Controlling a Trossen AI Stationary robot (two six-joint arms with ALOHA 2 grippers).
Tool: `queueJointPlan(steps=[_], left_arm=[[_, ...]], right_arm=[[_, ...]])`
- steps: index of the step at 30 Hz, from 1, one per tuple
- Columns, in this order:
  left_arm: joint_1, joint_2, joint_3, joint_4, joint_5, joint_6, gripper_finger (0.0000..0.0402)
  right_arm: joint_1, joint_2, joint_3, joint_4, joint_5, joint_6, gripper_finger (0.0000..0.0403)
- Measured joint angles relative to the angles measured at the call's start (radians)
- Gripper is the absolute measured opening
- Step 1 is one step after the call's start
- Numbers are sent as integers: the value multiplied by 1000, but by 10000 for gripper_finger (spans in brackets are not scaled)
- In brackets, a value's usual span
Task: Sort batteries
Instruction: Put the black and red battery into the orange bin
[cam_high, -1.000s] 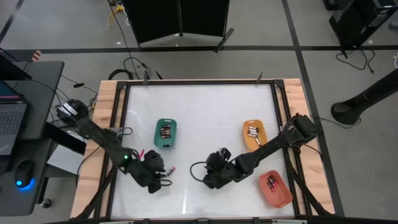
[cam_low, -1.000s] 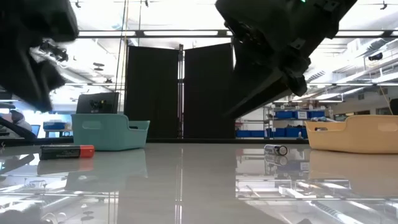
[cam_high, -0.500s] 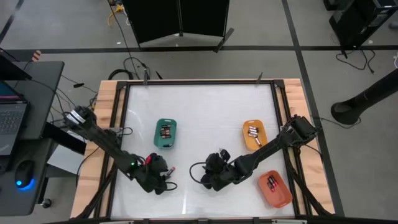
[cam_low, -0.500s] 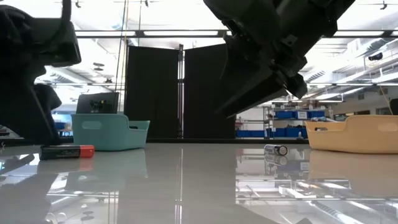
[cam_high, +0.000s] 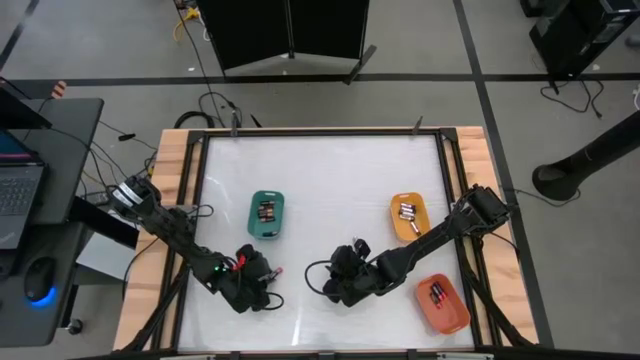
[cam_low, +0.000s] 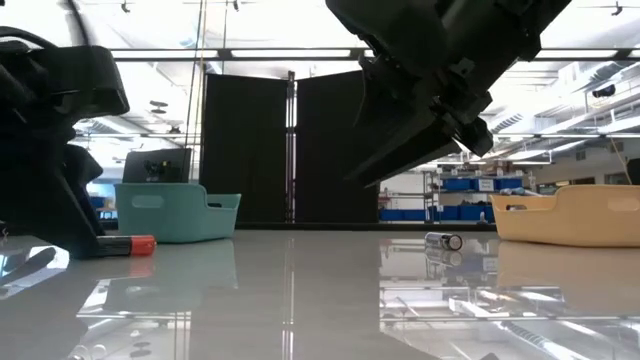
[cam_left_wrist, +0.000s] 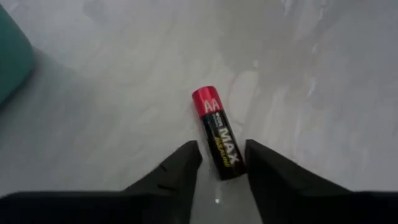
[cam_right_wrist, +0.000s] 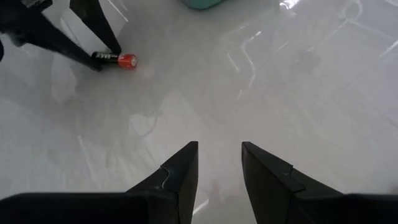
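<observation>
Left gripper (cam_left_wrist: 219, 163) low, astride AA battery (cam_left_wrist: 217, 142)

This is a robot lab or big workshop. The white table (cam_high: 330, 180) has a wooden edge and a black metal frame, and it stands on a grey floor (cam_high: 100, 50) marked with dark tape lines. Loose cables (cam_high: 215, 103) lie on the floor near the table's far edge. Beside the table's left edge is a desk with a laptop (cam_high: 18, 190) and a mouse (cam_high: 38, 277). Black screens (cam_low: 290, 150) stand behind the table. Long ceiling lights (cam_low: 290, 53) shine above, and shelves with blue bins (cam_low: 460, 198) fill the back of the room.
</observation>
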Motion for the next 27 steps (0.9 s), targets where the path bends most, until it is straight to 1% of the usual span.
queueJointPlan(steps=[6, 8, 10, 13, 16, 19, 21, 22, 25, 27], left_arm=[[-7, 27, -1, 7, -20, 48, 53], [-19, 31, -1, 9, -44, 50, 49], [-38, 28, -2, 12, -97, 59, 49], [-68, -10, -10, -15, -181, 67, 49], [-99, -70, -10, -1, -259, 72, 49], [-119, -118, -13, 20, -318, 96, 49], [-130, -158, -13, 61, -355, 146, 49], [-133, -173, -13, 105, -368, 183, 49], [-134, -211, -13, 241, -362, 344, 49], [-132, -233, -12, 386, -336, 486, 49]], right_arm=[[0, 0, 0, 0, 0, -34, 132], [1, 0, 0, 0, 8, -49, 132], [5, 0, 0, 0, 27, -64, 132], [21, -6, 0, -30, 46, -104, 132], [42, -19, 0, -100, 133, -79, 129], [59, -21, 0, -80, 205, -69, 118], [66, -20, -6, 8, 220, -101, 107], [67, -20, -16, 82, 226, -135, 101], [72, -18, -56, 354, 227, -315, 83], [72, -18, -75, 533, 211, -438, 72]])
